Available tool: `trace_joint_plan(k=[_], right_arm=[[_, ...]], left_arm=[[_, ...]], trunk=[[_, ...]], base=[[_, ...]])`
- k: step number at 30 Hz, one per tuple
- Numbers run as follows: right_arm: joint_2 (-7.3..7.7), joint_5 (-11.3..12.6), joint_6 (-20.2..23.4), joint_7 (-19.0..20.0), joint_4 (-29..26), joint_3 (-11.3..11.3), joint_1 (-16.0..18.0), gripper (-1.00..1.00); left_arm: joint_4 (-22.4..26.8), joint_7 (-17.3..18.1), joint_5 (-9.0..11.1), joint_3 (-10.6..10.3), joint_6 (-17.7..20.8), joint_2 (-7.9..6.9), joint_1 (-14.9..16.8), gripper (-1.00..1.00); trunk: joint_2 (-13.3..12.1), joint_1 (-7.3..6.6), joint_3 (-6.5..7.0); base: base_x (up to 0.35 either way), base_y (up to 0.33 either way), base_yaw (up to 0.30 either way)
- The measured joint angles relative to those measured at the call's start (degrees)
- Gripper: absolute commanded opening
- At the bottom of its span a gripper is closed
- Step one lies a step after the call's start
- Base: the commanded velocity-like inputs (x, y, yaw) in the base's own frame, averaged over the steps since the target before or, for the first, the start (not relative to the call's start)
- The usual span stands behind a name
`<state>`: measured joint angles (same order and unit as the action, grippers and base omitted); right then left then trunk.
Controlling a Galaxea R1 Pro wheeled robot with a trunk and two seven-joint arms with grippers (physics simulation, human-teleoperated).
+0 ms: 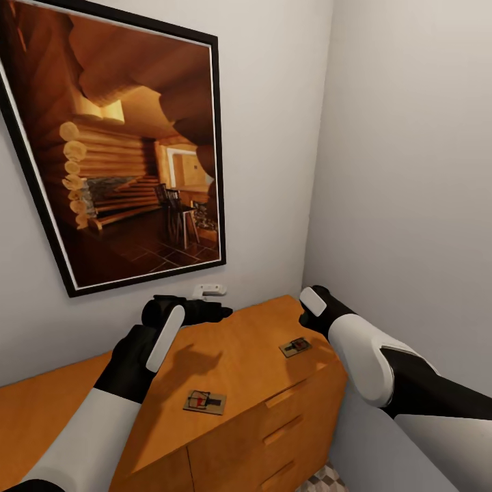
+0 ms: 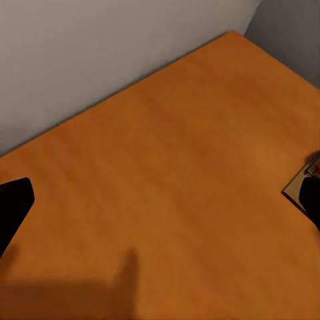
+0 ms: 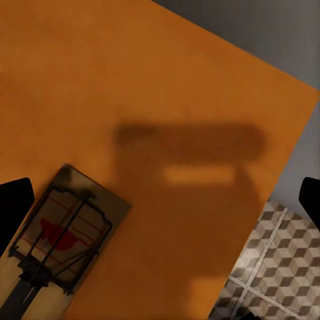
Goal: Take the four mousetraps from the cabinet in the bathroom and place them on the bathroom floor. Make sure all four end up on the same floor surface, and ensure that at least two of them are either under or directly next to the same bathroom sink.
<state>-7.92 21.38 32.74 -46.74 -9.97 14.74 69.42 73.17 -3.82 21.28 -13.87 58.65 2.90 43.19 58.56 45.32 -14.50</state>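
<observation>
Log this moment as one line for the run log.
place: cabinet top | mousetraps: two on top, near, far | left gripper: open, empty | right gripper: open over far trap

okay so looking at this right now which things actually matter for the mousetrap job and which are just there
Part of the job:
- near mousetrap on the cabinet top
- far mousetrap, beside the right gripper
- left gripper, above the cabinet top
- bathroom floor, cube-patterned tiles past the cabinet edge

Just there:
- framed log-cabin picture on the wall
</observation>
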Motion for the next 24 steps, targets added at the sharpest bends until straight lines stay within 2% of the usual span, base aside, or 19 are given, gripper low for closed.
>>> trace_joint_plan(k=[5, 14, 24], right_arm=[[0.03, 0.0, 0.0, 0.1, 0.0, 0.0, 0.0, 1.0], [0.04, 0.0, 0.0, 0.2, 0.0, 0.0, 0.0, 1.0], [0.03, -0.1, -0.1, 0.1, 0.1, 0.0, 0.0, 1.0]], left_arm=[[0.0, 0.0, 0.0, 0.0, 0.0, 0.0, 0.0, 1.0], [0.0, 0.0, 0.0, 0.0, 0.0, 0.05, 0.0, 1.0], [0.0, 0.0, 0.0, 0.0, 0.0, 0.02, 0.0, 1.0]], trunk=[[0.0, 0.0, 0.0], [0.0, 0.0, 0.0], [0.0, 0.0, 0.0]], base=[[0.0, 0.037, 0.0], [0.0, 0.147, 0.0], [0.0, 0.02, 0.0]])
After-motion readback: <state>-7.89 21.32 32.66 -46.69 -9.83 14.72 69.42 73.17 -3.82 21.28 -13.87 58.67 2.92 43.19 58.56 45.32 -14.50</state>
